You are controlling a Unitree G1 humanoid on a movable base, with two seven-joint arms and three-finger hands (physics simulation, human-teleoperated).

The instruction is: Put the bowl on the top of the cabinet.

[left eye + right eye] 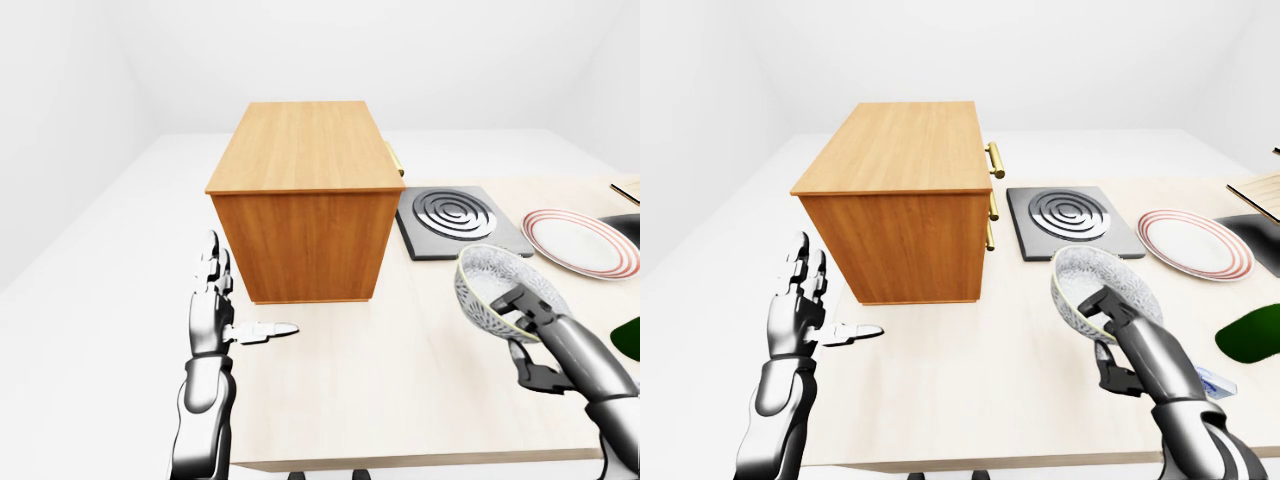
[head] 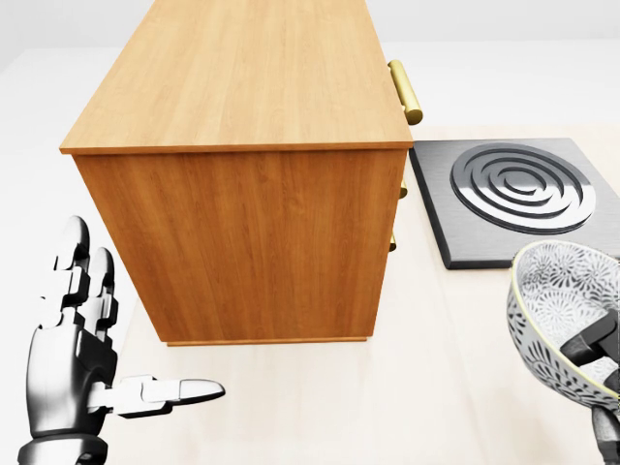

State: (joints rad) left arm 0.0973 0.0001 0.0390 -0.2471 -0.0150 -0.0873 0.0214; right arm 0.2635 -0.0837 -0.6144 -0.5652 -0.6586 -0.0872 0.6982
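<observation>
Left-eye view: the right hand (image 1: 535, 335) grips the patterned bowl (image 1: 492, 290) by its rim, tilted and clear of the table, right of the wooden cabinet (image 1: 303, 205) (probably readying the lift).

Head view: the left hand (image 2: 82, 363), fingers spread, holds nothing below the cabinet's left corner.

Right-eye view: the ringed metal burner (image 1: 1068, 220) lies right of the cabinet.
</observation>
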